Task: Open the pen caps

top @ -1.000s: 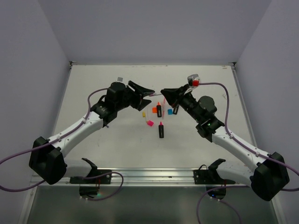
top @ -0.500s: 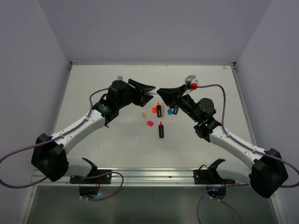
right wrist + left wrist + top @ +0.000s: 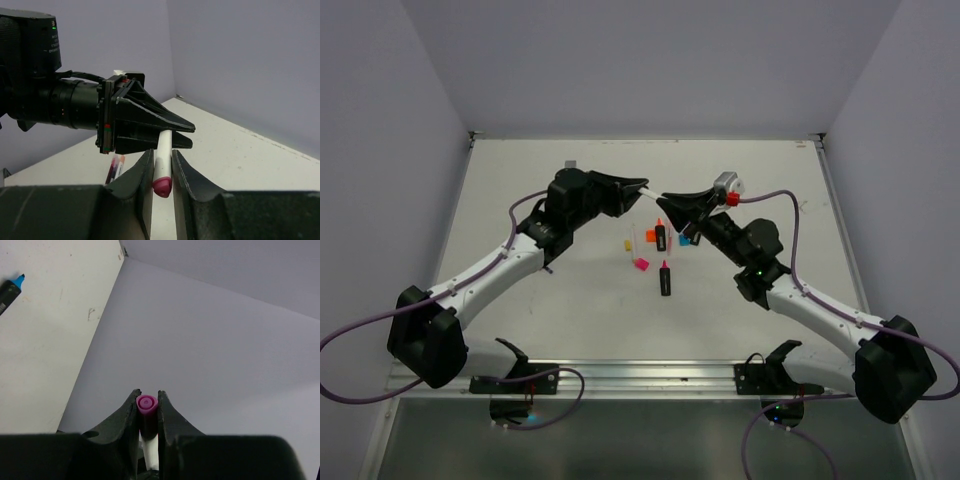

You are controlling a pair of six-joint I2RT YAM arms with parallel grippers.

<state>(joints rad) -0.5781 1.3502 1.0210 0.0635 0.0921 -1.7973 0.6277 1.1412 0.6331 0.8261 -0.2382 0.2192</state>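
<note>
A black highlighter body (image 3: 665, 282) lies near the middle of the white table (image 3: 520, 190), between grey walls (image 3: 650, 60).

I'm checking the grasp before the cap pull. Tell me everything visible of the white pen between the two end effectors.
The white pen is thin, smooth and plastic-looking, with a rounded pink end. It is held off the table, clamped by both the left end effector and the right end effector, touching nothing else.
</note>
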